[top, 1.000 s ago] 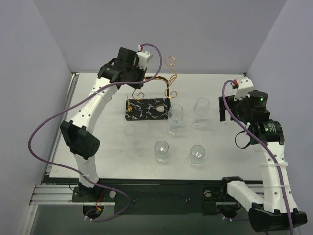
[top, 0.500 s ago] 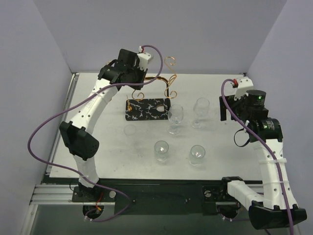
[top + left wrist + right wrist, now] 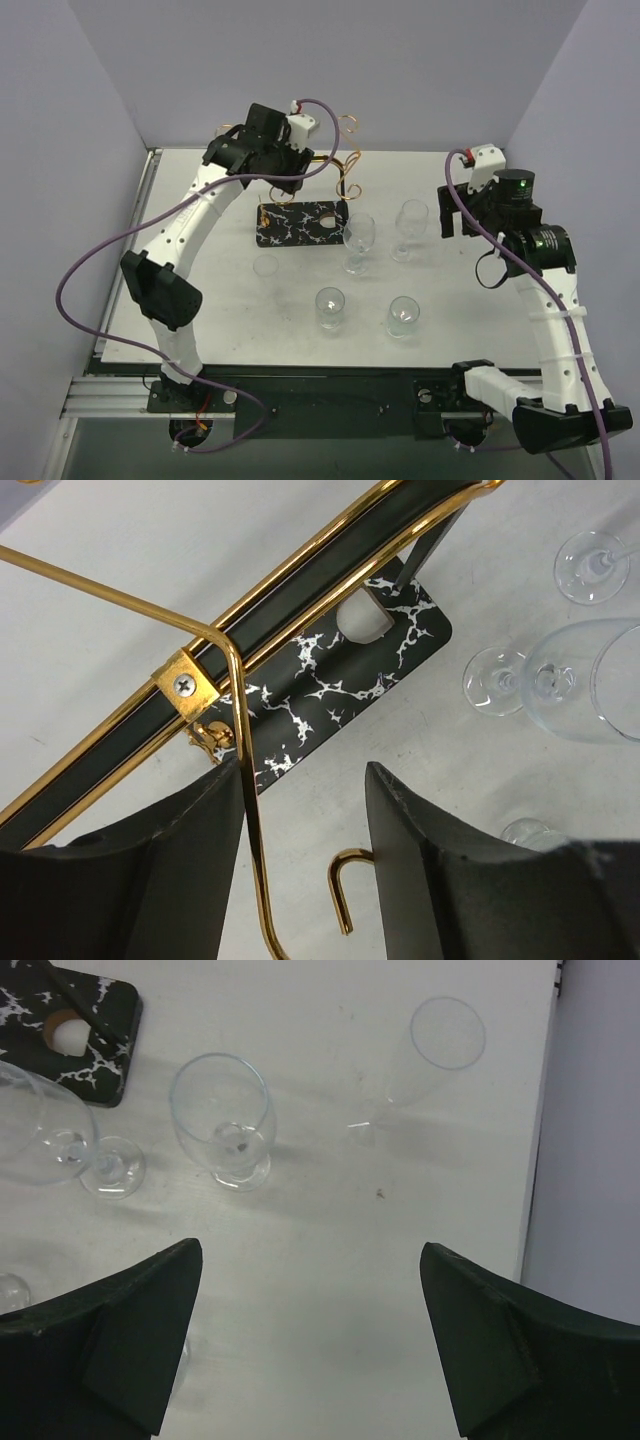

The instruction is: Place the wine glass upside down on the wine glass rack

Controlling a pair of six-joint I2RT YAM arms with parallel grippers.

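Our left tool (image 3: 303, 780) is raised to the top of the wine glass rack (image 3: 186, 684), probably because the hanging rail is where a glass foot has to slide in. Its dark fingers stand partly apart and hold nothing. A thin gold wire runs beside one finger, and a curled hook end shows in the gap past them. The rack is polished copper-gold wire: two parallel rails with a dark strip between them, joined by a small screwed bracket. It rises from a black slab base (image 3: 300, 222) with white veining and a round cut-out.

We cannot make out any glass hanging from the rails. The closest wine glass (image 3: 358, 240) stands upright just beside the right end of the base. It is clear and thin-walled, with a round foot, and others stand further out on the matte pale surface (image 3: 200, 290).

Our right tool (image 3: 310, 1250) hangs wide open and empty above the glasses on that side, which looks like a good place from which to pick one up.
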